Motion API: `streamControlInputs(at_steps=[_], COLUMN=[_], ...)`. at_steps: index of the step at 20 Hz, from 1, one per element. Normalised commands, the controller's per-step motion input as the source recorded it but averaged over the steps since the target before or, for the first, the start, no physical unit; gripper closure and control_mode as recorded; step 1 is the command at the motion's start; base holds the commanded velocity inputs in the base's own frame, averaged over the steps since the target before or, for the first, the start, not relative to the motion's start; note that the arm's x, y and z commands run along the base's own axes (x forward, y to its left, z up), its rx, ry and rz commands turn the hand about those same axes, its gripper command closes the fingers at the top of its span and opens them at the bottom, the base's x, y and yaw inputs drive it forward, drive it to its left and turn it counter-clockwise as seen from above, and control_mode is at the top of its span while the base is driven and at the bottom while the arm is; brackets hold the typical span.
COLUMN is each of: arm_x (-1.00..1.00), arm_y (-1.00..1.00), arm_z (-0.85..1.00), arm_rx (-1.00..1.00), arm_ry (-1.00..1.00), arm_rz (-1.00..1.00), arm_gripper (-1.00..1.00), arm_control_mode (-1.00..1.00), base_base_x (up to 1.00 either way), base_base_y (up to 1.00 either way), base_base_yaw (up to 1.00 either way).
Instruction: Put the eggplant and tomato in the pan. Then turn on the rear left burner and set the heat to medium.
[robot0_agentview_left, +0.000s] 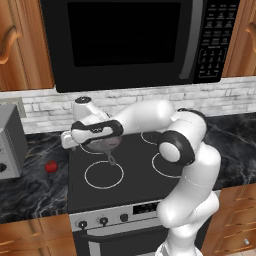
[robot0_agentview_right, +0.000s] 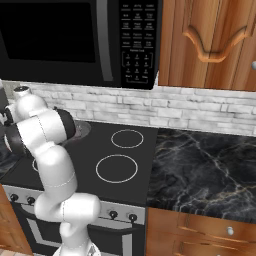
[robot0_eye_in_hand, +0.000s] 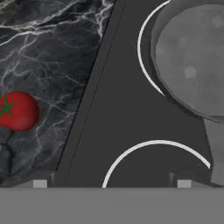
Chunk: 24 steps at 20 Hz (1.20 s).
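Fingertips (robot0_eye_in_hand: 39, 183) are showing as two small pale tips set wide apart at the bottom of the hand view, so the gripper (robot0_eye_in_hand: 111, 184) is standing open with nothing between its pads. Just ahead of the fingers, black cooktop glass (robot0_eye_in_hand: 118, 118) is lying bare, with the arc of a front burner ring (robot0_eye_in_hand: 157, 143) curving between the tips. Beyond the right finger, the pan (robot0_eye_in_hand: 192, 57) is sitting on the rear left burner (robot0_eye_in_hand: 141, 52), its grey floor looking empty and its handle (robot0_eye_in_hand: 215, 148) running back toward that finger. Off beyond the left finger, the tomato (robot0_eye_in_hand: 16, 110) is resting on the dark marble counter (robot0_eye_in_hand: 48, 57), well apart from the pan and just past the stove's edge. From the left base view, the hand (robot0_agentview_left: 92, 131) is hovering over the stove's left side, with the tomato (robot0_agentview_left: 50, 166) lying lower on the counter beside a grey appliance (robot0_agentview_left: 11, 145). I cannot make out the eggplant from here. Judging by this, nothing is in the pan yet. The round tomato is likely to roll if one finger is reaching it before the other, and a low sweep is risking a knock against the pan handle, shifting the pan off its ring.
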Motion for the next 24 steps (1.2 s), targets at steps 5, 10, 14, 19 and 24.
streamControlInputs(at_steps=[5, 10, 14, 19, 24], arm_x=[-0.11, 0.00, 0.02, 0.00, 0.01], arm_y=[0.61, 0.64, 0.46, 0.17, 0.00], arm_z=[0.00, -0.03, 0.00, -0.02, -0.28], arm_rx=[0.00, 0.04, 0.16, 0.10, 0.00], arm_ry=[-0.07, -0.08, -0.05, 0.01, 0.05], arm_rz=[-0.02, 0.00, 0.00, 0.00, 0.02], arm_gripper=[-1.00, -1.00, -1.00, -1.00, -1.00], arm_control_mode=[-1.00, -1.00, -1.00, -1.00, -1.00], base_base_x=[0.00, 0.00, 0.00, 0.00, 0.00], base_base_y=[0.00, 0.00, 0.00, 0.00, 0.00], base_base_yaw=[0.00, 0.00, 0.00, 0.00, 0.00])
